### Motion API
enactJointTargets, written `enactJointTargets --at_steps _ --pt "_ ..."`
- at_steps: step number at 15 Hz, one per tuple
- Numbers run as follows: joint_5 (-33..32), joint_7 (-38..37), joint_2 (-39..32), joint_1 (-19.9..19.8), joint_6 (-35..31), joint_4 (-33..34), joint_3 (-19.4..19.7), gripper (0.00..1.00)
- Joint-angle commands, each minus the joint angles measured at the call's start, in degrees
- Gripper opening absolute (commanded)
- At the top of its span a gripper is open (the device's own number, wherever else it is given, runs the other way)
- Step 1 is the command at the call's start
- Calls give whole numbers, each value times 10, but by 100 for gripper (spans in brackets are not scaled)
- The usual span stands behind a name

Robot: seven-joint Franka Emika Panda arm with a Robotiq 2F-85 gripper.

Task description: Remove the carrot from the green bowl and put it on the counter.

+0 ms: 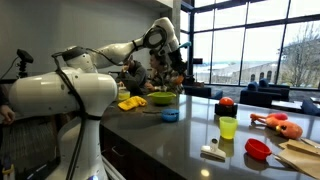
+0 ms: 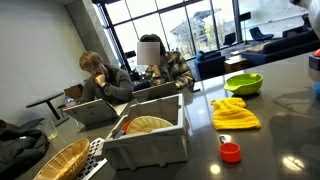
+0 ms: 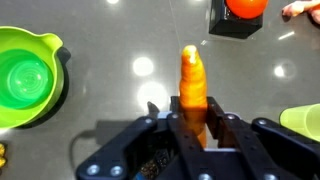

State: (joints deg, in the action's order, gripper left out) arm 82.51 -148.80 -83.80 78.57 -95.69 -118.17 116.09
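In the wrist view my gripper is shut on the carrot, a small orange tapered piece that sticks out beyond the fingertips. It hangs above the dark grey glossy counter. The lime-green bowl lies to the left, apart from the carrot, and has a darker green dish in it. In an exterior view the gripper hangs above and just right of the green bowl; the carrot shows there as a small orange shape. The bowl also shows in an exterior view, where the gripper is out of view.
A small blue bowl, yellow cloth, yellow-green cup, red ball on a black box, red bowl, orange-red toy and folded brown paper lie on the counter. A grey bin and a basket stand further along.
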Motion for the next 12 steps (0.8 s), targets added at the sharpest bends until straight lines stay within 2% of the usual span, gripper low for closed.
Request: enactJointTargets --at_steps 1,6,7,8,9,10,11,12 --pt "19 -1 -2 3 32 8 -3 7" --pt "67 0 0 4 79 58 -25 7" --pt "39 0 51 23 43 67 -57 7" --pt "31 0 51 20 44 73 -68 7" --pt "69 -1 -4 0 94 76 -50 7" --pt "25 -1 55 23 41 77 -90 7" --pt "69 -1 -9 0 97 79 -66 7" --pt "72 -1 -6 1 100 79 -76 7"
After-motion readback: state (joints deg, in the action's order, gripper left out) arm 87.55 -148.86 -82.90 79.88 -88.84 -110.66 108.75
